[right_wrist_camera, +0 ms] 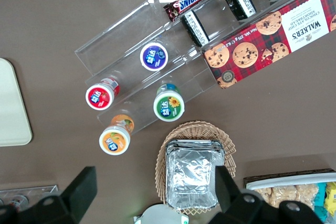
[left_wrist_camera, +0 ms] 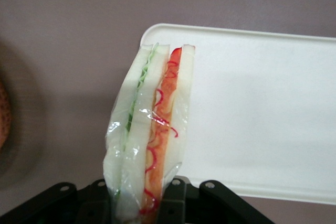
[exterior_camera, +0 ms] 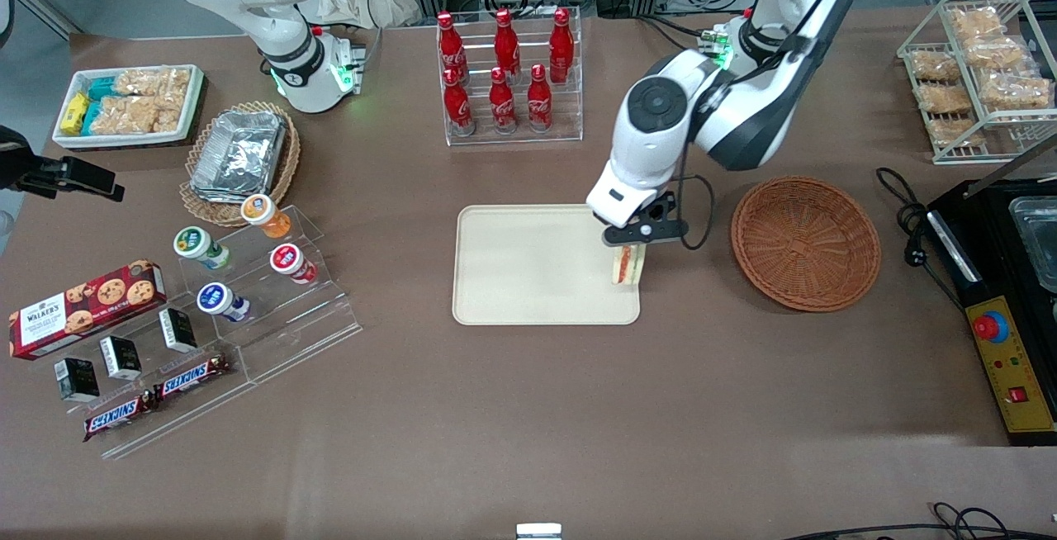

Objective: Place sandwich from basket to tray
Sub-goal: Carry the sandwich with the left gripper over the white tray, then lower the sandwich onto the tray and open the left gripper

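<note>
My left gripper (exterior_camera: 629, 249) (left_wrist_camera: 143, 203) is shut on the sandwich (exterior_camera: 625, 265) (left_wrist_camera: 152, 129), a plastic-wrapped wedge of white bread with red-orange and green filling. The wedge hangs over the edge of the cream tray (exterior_camera: 528, 267) (left_wrist_camera: 262, 114) that faces the basket. The reddish-brown wicker basket (exterior_camera: 805, 241) stands empty beside the tray, toward the working arm's end of the table; a sliver of its rim (left_wrist_camera: 3, 114) shows in the left wrist view.
A clear rack of red cola bottles (exterior_camera: 508, 69) stands farther from the front camera than the tray. A clear stepped stand with small cups (exterior_camera: 248, 259) and snack bars lies toward the parked arm's end. A black appliance (exterior_camera: 1003, 300) and wire rack (exterior_camera: 978, 69) flank the basket.
</note>
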Motion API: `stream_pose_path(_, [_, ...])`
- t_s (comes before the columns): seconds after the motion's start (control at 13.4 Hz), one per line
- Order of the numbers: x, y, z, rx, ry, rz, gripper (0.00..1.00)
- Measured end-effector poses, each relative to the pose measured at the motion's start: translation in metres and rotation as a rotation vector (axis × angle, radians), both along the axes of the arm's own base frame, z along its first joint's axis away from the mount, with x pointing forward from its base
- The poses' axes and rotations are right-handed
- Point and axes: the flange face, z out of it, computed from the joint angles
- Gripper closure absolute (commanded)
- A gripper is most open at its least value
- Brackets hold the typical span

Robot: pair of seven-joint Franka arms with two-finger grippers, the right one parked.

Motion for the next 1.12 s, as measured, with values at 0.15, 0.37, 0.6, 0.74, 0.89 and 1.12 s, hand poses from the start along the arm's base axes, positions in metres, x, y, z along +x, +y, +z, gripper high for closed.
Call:
stream_pose_path(0.15, [-0.002,-0.013,-0.04,0.019,-0.019,-0.01,1.0])
stream_pose_path(0.37, [-0.001,-0.016,-0.096,0.054,-0.034,-0.04,1.0])
stream_pose_path(0.6, [0.001,-0.019,-0.126,0.066,-0.044,-0.053,1.0])
stream_pose_path(0.74, [0.004,-0.021,-0.123,0.062,-0.054,-0.052,0.12])
stream_pose_path(0.89, [0.005,-0.022,-0.124,0.06,-0.054,-0.052,0.0])
stream_pose_path(1.12, [0.002,-0.028,-0.123,0.056,-0.058,-0.056,0.0])
